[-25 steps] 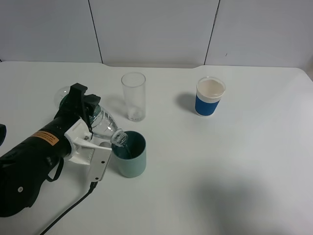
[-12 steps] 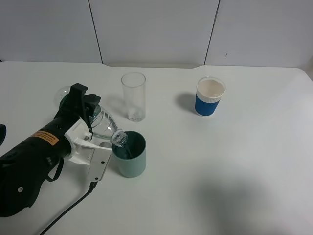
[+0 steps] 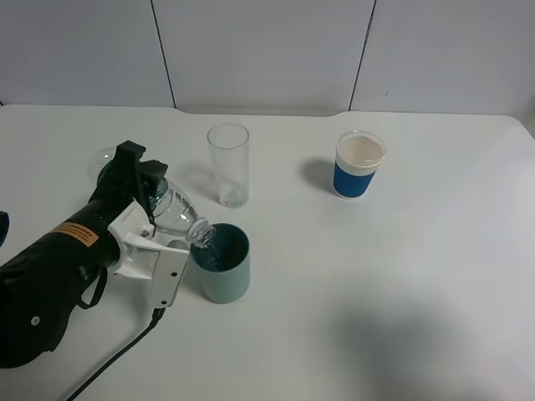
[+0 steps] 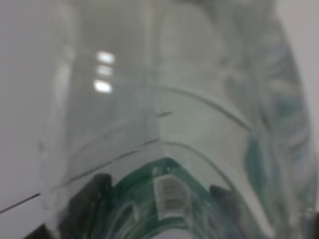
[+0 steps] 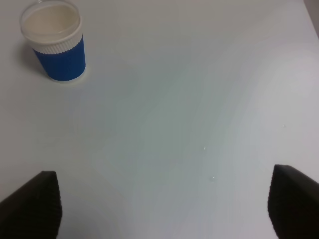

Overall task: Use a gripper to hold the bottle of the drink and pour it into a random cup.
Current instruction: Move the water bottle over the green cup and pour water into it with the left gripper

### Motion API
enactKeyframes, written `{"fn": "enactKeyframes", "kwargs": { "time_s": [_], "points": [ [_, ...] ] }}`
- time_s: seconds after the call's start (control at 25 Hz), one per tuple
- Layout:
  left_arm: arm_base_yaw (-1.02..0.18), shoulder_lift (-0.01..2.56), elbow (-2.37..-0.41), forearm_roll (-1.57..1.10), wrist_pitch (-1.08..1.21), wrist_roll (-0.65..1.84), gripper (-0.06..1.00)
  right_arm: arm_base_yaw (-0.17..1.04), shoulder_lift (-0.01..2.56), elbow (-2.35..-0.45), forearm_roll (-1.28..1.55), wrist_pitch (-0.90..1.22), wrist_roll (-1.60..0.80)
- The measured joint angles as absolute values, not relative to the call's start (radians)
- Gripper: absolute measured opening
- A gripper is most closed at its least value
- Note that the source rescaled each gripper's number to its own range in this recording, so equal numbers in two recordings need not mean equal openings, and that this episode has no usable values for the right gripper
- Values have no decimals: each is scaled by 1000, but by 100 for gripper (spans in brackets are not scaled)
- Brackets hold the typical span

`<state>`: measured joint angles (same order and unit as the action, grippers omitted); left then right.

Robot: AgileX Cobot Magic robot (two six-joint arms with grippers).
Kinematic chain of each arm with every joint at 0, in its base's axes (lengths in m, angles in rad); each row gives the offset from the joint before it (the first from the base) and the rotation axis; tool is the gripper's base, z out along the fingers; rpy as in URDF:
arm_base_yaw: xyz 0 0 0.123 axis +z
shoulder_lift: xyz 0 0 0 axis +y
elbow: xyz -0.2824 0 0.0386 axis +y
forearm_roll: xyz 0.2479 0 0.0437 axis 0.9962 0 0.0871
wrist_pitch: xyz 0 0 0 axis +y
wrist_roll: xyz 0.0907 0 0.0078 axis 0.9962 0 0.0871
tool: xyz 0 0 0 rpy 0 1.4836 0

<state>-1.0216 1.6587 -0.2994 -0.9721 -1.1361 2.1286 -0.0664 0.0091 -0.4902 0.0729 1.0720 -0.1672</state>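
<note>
My left gripper (image 3: 155, 220), a bulky black tool with white jaw plates and an orange label, is shut on the clear bottle (image 3: 172, 212). The bottle is tilted, with its open mouth (image 3: 201, 234) at the rim of the teal-green cup (image 3: 224, 274). In the left wrist view the bottle (image 4: 169, 124) fills the frame, with its green label (image 4: 164, 204) at the lower edge. My right gripper (image 5: 159, 204) is open and empty over bare table; it does not show in the exterior high view.
A tall clear glass (image 3: 228, 164) stands just behind the teal cup. A blue-and-white paper cup (image 3: 359, 165) stands at the back right, also in the right wrist view (image 5: 55, 42). A black cable (image 3: 117, 363) trails toward the front edge.
The left gripper and bottle have shifted slightly to the left, with the mouth still at the teal cup's rim. Nothing else moved.
</note>
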Motion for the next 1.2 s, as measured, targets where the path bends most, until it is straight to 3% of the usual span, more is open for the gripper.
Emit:
{"fn": "enactKeyframes", "kwargs": {
  "time_s": [1.2],
  "points": [
    [-1019,1659,-299,-973,-1138,2155,2,-66,9,-490,73,1072,-167]
  ]
}}
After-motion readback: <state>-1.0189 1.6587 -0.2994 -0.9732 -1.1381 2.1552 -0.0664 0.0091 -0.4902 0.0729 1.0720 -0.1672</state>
